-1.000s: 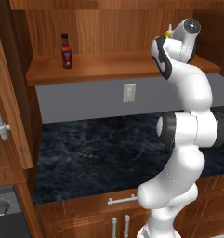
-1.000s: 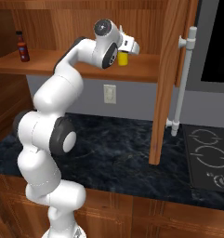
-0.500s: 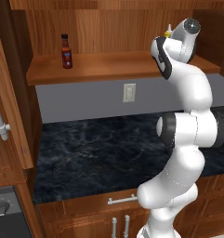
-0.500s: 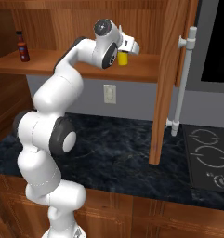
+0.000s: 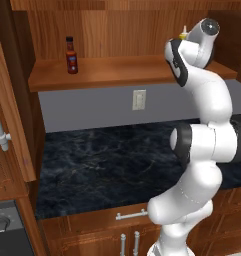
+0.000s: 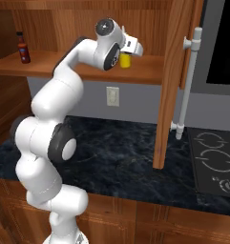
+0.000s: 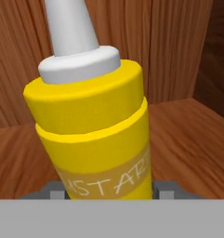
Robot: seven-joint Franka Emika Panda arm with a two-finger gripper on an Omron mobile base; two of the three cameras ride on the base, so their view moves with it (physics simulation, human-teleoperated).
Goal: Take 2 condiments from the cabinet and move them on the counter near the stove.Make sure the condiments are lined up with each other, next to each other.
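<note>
Right between the jaws of the gripper (image 7: 108, 190), holding the yellow squeeze bottle (image 7: 92, 130) around the middle of its body, with a grey fingertip (image 7: 165, 189) sitting against each flank and no gap visible on either side. Judging this as a narrow, clamped hold rather than jaws standing free. Keeping the bottle's long axis upright and crosswise to the line from tip to tip, with the white nozzle (image 7: 69, 28) pointing up and away beyond the jaws and the base, hidden below them, apparently resting on the cabinet shelf (image 7: 187, 139). Looking past the jaws, seeing wooden cabinet walls close behind and to one side of the bottle, so favouring a straight pull back along the approach line before any lowering. Leaving the dark red sauce bottle (image 5: 71, 55) well apart from the jaws, at the far end of the same shelf. Noting the counter (image 5: 107, 165) lying well below the jaws, and the stove (image 6: 216, 162) level with it and off past the open cabinet door (image 6: 176, 81).
</note>
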